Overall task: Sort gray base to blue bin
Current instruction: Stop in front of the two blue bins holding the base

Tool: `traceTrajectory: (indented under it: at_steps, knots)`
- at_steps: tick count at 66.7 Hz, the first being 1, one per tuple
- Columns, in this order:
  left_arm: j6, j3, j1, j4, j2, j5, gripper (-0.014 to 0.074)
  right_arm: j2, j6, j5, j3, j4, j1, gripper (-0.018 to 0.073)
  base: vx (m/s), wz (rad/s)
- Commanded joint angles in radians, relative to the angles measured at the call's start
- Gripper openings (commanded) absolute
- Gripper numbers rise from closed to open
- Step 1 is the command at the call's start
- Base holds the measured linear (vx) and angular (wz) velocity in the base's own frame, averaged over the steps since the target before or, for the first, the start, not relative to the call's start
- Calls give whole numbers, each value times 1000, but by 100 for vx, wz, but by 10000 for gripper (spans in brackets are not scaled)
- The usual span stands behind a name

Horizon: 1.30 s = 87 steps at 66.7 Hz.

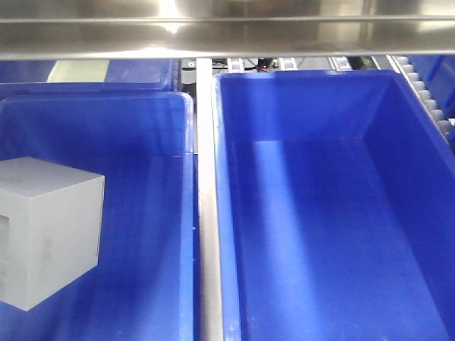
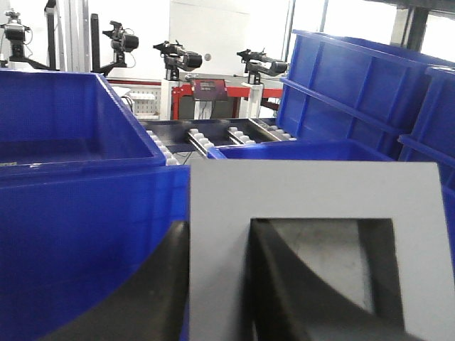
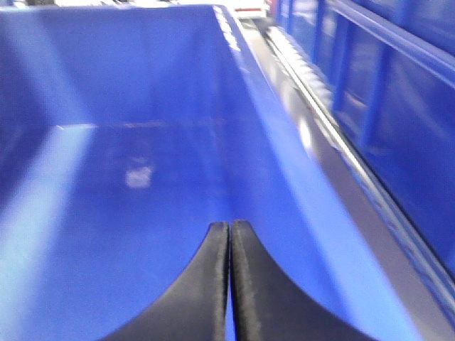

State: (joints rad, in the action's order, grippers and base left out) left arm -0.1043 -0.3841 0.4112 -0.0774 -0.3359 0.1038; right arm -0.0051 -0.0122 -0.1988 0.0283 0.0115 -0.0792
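Over blue bin point(image 1: 142, 142), gray base point(image 1: 50, 234), recess facing left

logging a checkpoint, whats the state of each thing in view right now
gray base, held by one recess wall, over the left blue bin
left gripper, shut on gray base
right gripper, shut, holding nothing
left blue bin, open-topped, nothing else seen inside
right blue bin, open-topped, empty
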Motion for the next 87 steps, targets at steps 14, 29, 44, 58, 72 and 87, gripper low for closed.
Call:
traceTrajectory:
  at_steps: [14,29,44,58,72,87]
  knots:
    - [-9,-36,3,-11,-7,-112,2,18,12,49,2,-4,-2,-5,2,8]
    - [-9,-36,3,-11,-7,-112,2,18,12,49,2,-4,-2,-5,0,2]
    - [-9,-36,3,-11,-7,-112,2,18,12,49,2,-4,-2,-5,0,0]
    - [-9,-36,3,-11,-7,-112,2,18,12,49,2,-4,-2,-5,0,0]
    - [-9,-36,3,-11,-7,-120,2,18,12,49,2,-4,-2,-5,0,0]
    - [-16,-36,3,-11,-7,-125,2,18,12,49,2,-4,-2,-5,0,0]
